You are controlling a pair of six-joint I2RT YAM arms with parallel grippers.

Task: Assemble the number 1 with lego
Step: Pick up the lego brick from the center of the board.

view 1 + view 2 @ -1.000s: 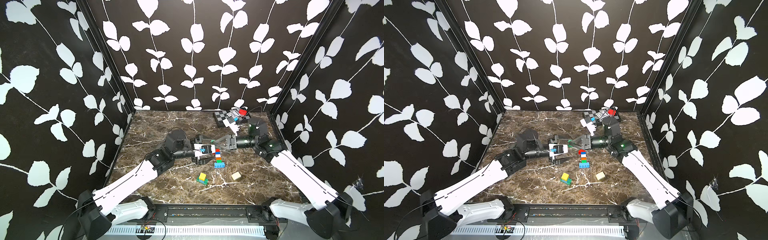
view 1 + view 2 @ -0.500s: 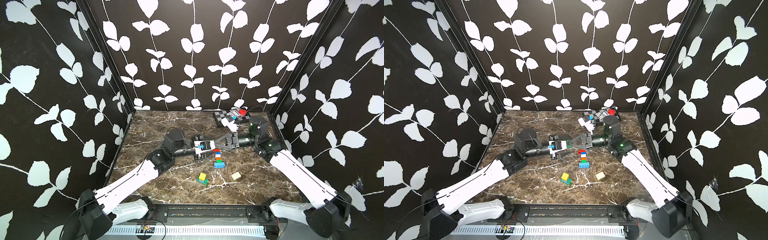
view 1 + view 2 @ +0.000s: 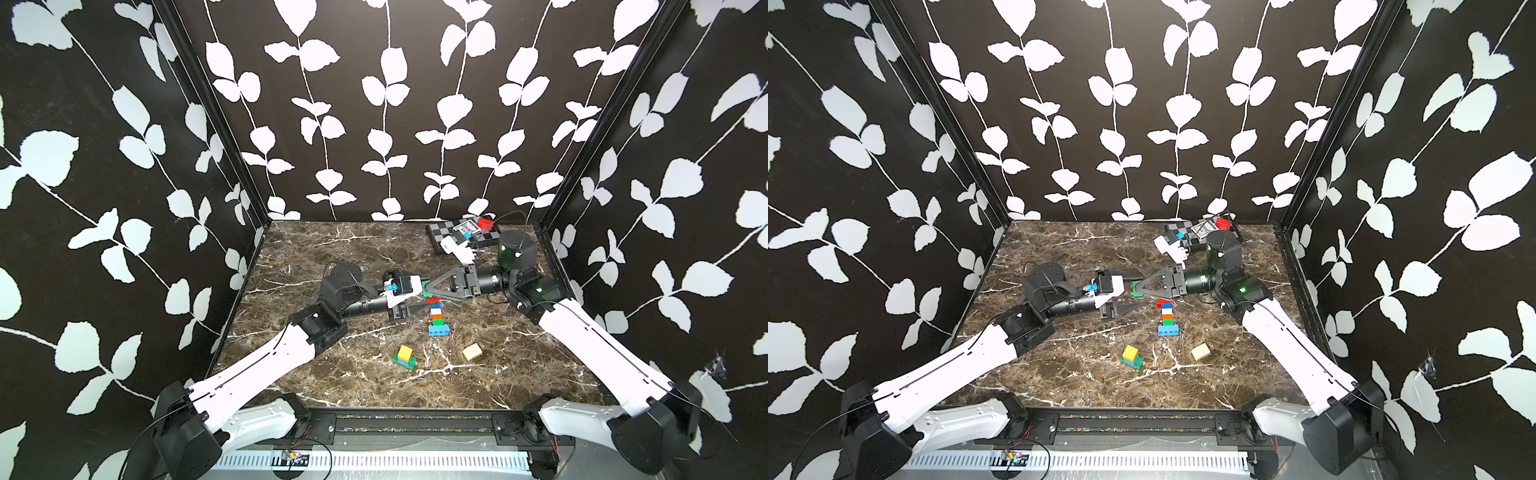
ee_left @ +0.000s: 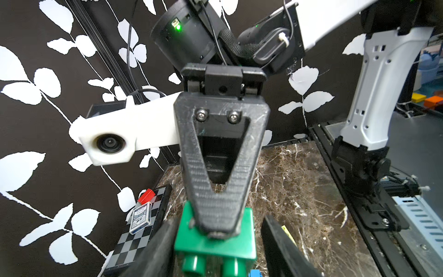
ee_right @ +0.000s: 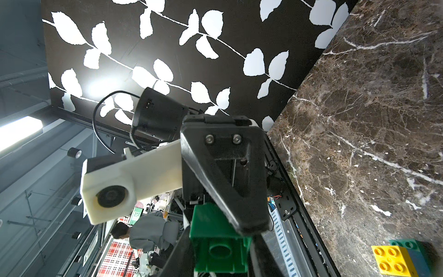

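1. Grip check, right gripper (image 3: 1138,290): clamped on the green brick (image 4: 215,248), with one finger laid flat over a broad face. It holds the brick off the tabletop (image 3: 332,249), around the middle.
2. Opposite, my left gripper (image 3: 426,293) meets it head-on and turned crosswise, its jaws standing either side of the same brick. In the left wrist view one side looks to be against the plastic, while a sliver of marble shows at the other. I cannot tell whether it is gripping.
3. I expect this brick to be light, hard and unbending, with glossy walls that slip under a skewed pinch. Its studs face my left wrist camera and its hollow underside faces my right.
4. Best hold, I judge: two opposite flat walls, taken squarely, leaving studs and hollow clear for mating.
5. Just near of the grippers is the brick column (image 3: 436,318), red end far and wide blue brick near. It should take a firm push but may skate on the marble.
6. Nearer still, a yellow brick (image 3: 405,353) sits atop a teal-green brick (image 3: 410,364). A cream brick (image 3: 471,351) lies to their right, well apart.
7. Far right, a chequered board (image 3: 440,235) carries a red brick (image 3: 484,226).
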